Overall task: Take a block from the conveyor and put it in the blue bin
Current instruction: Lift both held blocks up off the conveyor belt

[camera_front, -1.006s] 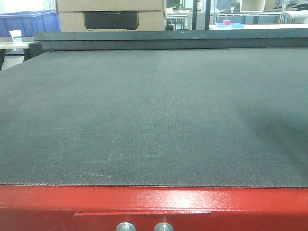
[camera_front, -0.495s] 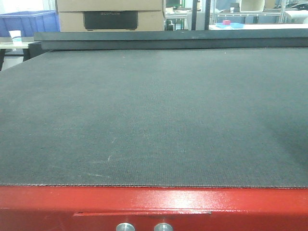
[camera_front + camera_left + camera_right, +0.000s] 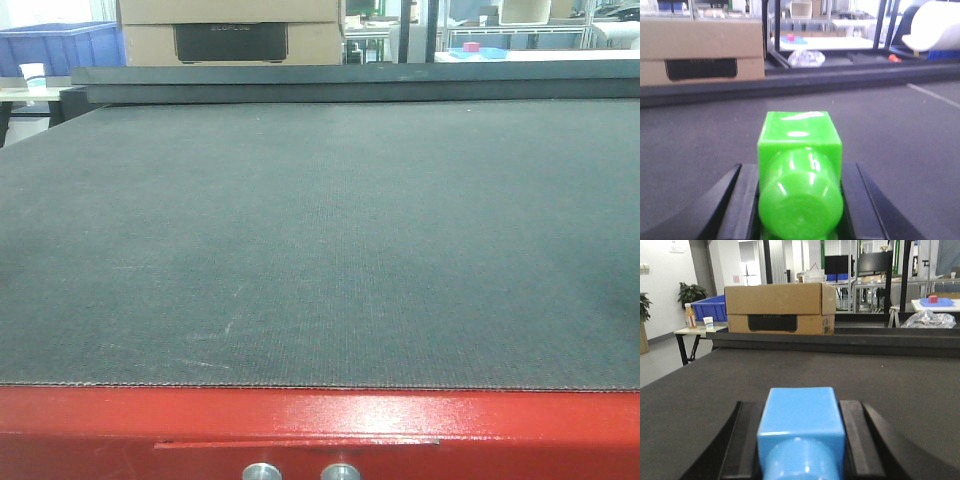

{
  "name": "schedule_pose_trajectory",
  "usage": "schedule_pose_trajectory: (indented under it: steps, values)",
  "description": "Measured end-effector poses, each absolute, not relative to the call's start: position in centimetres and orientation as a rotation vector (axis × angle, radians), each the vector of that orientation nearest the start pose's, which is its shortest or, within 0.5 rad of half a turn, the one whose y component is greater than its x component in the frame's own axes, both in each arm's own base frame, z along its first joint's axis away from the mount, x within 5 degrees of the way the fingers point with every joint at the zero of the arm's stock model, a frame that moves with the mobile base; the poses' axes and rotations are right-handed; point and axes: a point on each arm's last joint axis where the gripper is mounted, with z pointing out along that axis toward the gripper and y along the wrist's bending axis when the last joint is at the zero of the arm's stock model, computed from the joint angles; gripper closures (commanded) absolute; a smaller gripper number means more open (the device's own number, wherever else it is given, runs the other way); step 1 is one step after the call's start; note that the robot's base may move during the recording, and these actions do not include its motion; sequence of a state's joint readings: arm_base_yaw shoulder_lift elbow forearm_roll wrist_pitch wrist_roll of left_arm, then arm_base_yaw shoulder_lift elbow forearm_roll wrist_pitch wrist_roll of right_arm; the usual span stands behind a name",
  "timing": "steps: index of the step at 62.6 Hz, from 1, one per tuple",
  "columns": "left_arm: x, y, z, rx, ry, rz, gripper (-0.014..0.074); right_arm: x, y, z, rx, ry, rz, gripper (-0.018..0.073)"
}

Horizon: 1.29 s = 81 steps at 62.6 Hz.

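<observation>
left hand [image 3: 799, 169] grips a green block [image 3: 799, 142], right hand [image 3: 800, 407] a blue block [image 3: 801, 415], both over the conveyor [image 3: 320, 230]. grab looks done; next: carry to the blue bin [image 3: 710, 310] past its far-left corner.

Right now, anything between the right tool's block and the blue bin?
Nothing lies on the conveyor ahead of the blue block. The blue bin sits far left past the raised far rail, its right end behind the cardboard box.
</observation>
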State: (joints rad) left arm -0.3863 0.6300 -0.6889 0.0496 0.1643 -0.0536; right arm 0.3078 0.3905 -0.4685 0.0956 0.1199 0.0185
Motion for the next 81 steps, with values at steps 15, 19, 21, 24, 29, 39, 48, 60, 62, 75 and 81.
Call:
schedule_pose_trajectory:
  steps: [15,19,21,24,29,39,48,60,62,75,81]
  values:
    - [11.0,-4.4,37.9,0.294,1.566,-0.297,0.0707,8.2,2.8,33.2,-0.175,1.601,0.341,0.0709]
    - [11.0,-4.4,37.9,0.294,1.566,-0.297,0.0707,8.1,2.8,33.4,-0.180,1.620,0.341,0.0709]
    - [11.0,-4.4,37.9,0.294,1.566,-0.297,0.0707,8.0,2.8,33.6,-0.182,1.625,0.341,0.0709]
    - [11.0,-4.4,37.9,0.294,1.566,-0.297,0.0707,7.9,2.8,34.0,-0.182,1.620,0.342,0.0709]
    - [11.0,-4.4,37.9,0.294,1.566,-0.297,0.0707,7.7,2.7,34.7,-0.182,1.602,0.342,0.0709]
    - [11.0,-4.4,37.8,0.296,1.578,-0.295,0.0707,7.6,2.6,35.1,-0.199,1.613,0.320,0.0709]
    - [11.0,-4.3,37.6,0.299,1.602,-0.292,0.0707,7.3,2.6,35.5,-0.203,1.626,0.320,0.0709]
    - [11.0,-4.3,37.5,0.300,1.610,-0.291,0.0707,7.3,2.5,35.7,-0.204,1.624,0.318,0.0711]
    - [11.0,-4.3,37.4,0.301,1.613,-0.290,0.0707,7.3,2.5,35.7,-0.204,1.624,0.318,0.0711]
    - [11.0,-4.3,37.4,0.302,1.615,-0.289,0.0707,7.3,2.5,35.7,-0.204,1.626,0.317,0.0711]
    - [11.0,-4.3,37.4,0.302,1.616,-0.289,0.0707,7.3,2.5,35.7,-0.204,1.626,0.317,0.0711]
